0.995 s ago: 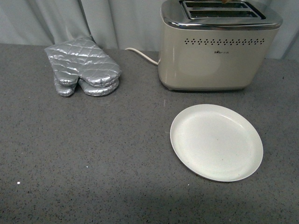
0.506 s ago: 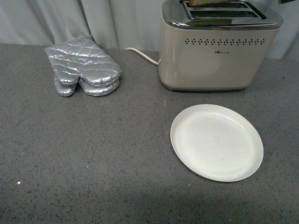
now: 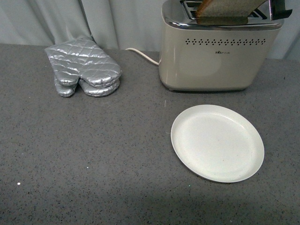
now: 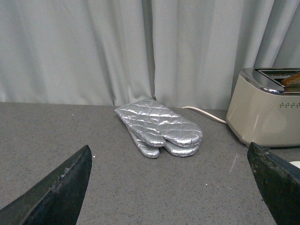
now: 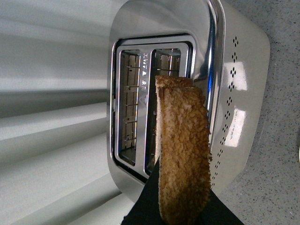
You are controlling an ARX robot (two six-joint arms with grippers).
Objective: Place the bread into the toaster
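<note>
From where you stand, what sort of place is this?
Probably a kitchen counter staged for testing: a toaster, silver oven mitts and a white plate sit on a grey worktop, with a plain curtain behind.

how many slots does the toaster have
2, side by side in the chrome top of the toaster: near slot by the vent holes, bread tilted over it; far slot behind, empty.

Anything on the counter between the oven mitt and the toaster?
Only a white cord, lying on the counter beside the toaster. The rest of the stretch to the mitt is bare. Front and left wrist views show it.
</note>
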